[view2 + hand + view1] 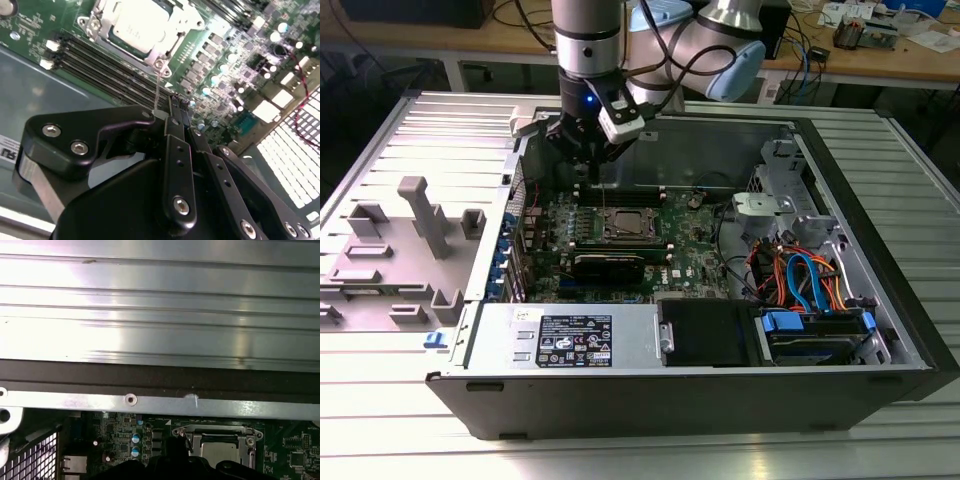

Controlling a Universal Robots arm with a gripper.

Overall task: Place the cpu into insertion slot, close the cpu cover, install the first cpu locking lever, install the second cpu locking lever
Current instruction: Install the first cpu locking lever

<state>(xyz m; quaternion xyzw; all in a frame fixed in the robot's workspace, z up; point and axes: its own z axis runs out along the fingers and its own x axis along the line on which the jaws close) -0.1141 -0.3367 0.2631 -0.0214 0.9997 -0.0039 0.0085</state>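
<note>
Gripper [179, 105] linkage sits closest in the second wrist view. Its fingertips are pinched together on the upper end of a thin wire locking lever [157, 85], which stands up from the socket corner. Risk: the wire looks slim and springy, so it may slip from the pads or spring back if swept off-line and miss its retaining hook. A stray tip could scrape the nearby memory slots [110, 65] or board parts. Ref. cpu [135, 30]: flat, dull silver-grey top, seated in the insertion slot [628, 225] at mid-board, w/ the cpu cover [150, 56] frame lying down around it, approx. flush.
</note>
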